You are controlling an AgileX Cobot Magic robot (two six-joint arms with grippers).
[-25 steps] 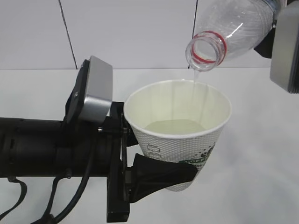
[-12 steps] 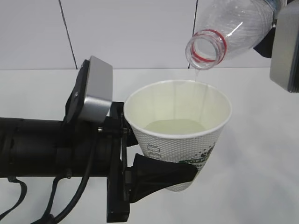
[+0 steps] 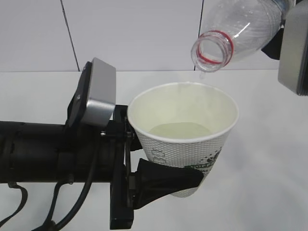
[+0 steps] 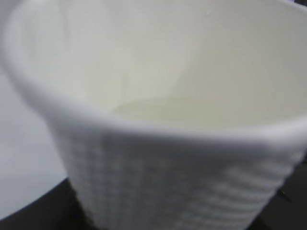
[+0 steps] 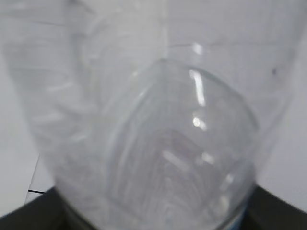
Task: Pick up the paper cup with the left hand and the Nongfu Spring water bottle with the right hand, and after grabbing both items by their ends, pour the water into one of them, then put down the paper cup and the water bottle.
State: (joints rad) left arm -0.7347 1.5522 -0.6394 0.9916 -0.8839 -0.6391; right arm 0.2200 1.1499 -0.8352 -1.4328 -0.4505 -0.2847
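The white paper cup [image 3: 179, 150] hangs tilted a little above the table, and my left gripper [image 3: 187, 166] is shut on its lower part; one black finger [image 3: 166, 180] wraps the near side. Water [image 3: 179, 130] lies in the cup's bottom. The clear Nongfu Spring water bottle [image 3: 243, 24] is tipped above it at the upper right, its red-ringed mouth [image 3: 211, 50] over the cup's far rim with a drop hanging. In the left wrist view the cup [image 4: 158, 177] fills the frame. In the right wrist view the bottle [image 5: 158, 143] fills the frame, and my right gripper [image 5: 153, 221] is shut on its base end.
The white table [image 3: 269, 183] runs under both arms, with a pale panelled wall [image 3: 134, 33] behind. The left arm's silver-grey module [image 3: 98, 94] and its cables [image 3: 72, 207] sit at the lower left. The right arm's grey module [image 3: 294, 48] is at the right edge.
The thin stream from the bottle's mouth into the cup has thinned and stopped; only a drop is left at the mouth. Neither arm, cup nor bottle has visibly moved.
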